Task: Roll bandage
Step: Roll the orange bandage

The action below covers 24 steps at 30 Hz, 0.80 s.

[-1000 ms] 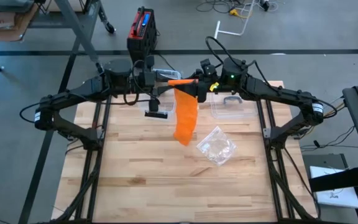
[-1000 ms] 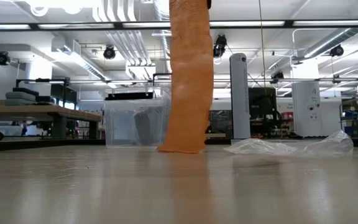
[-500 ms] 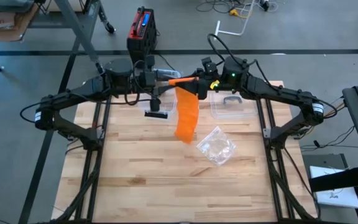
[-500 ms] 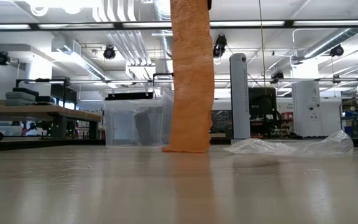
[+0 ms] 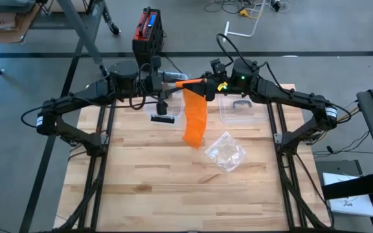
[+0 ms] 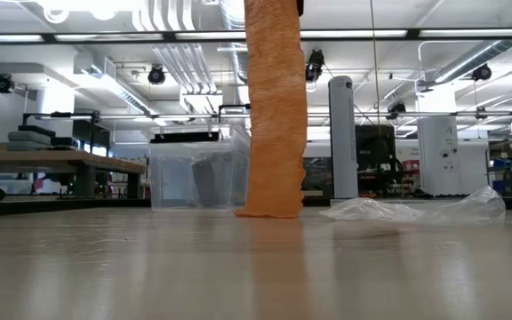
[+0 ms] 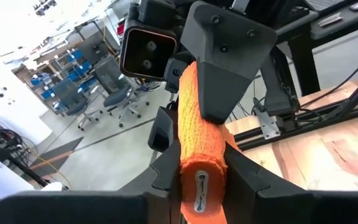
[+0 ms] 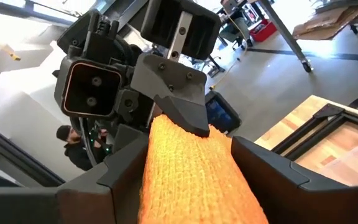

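Orange bandage raised over far centre of table, tail hanging to tabletop. Left gripper pinches rolled end narrowly; right gripper clasps roll wider. Advise: keep tail taut, wind evenly, edges aligned.

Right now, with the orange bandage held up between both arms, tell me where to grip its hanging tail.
Grip the loose bottom end of the orange bandage where it meets the table, coming from the open front side. The strip hangs flat and straight, and its top is already held between the left end effector and right end effector.
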Motion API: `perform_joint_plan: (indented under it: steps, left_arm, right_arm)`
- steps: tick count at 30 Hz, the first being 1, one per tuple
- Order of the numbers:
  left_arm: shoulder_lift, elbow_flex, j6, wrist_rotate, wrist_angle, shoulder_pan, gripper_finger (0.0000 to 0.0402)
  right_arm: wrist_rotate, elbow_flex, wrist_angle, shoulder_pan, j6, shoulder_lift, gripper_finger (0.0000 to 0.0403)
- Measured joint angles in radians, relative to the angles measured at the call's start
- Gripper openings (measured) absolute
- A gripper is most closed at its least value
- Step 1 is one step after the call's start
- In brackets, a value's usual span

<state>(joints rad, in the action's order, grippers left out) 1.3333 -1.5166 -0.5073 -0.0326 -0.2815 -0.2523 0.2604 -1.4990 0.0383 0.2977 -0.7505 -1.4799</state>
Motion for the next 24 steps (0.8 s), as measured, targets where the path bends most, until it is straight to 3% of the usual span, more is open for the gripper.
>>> perform_joint_plan:
  steps: [12, 19, 24]
  left_arm:
    - [0.002, 0.000, -0.034, 0.001, -0.002, 0.000, 0.0076]
    - [0.002, 0.000, -0.022, 0.001, -0.006, 0.000, 0.0111]
    - [0.001, 0.000, 0.068, 0.000, -0.008, 0.000, 0.0152]
  right_arm:
    - [-0.001, 0.000, 0.002, 0.004, -0.018, 0.000, 0.0218]
    - [0.000, 0.000, 0.004, 0.004, 0.003, 0.000, 0.0168]
    - [0.000, 0.000, 0.004, 0.004, 0.080, 0.000, 0.0125]
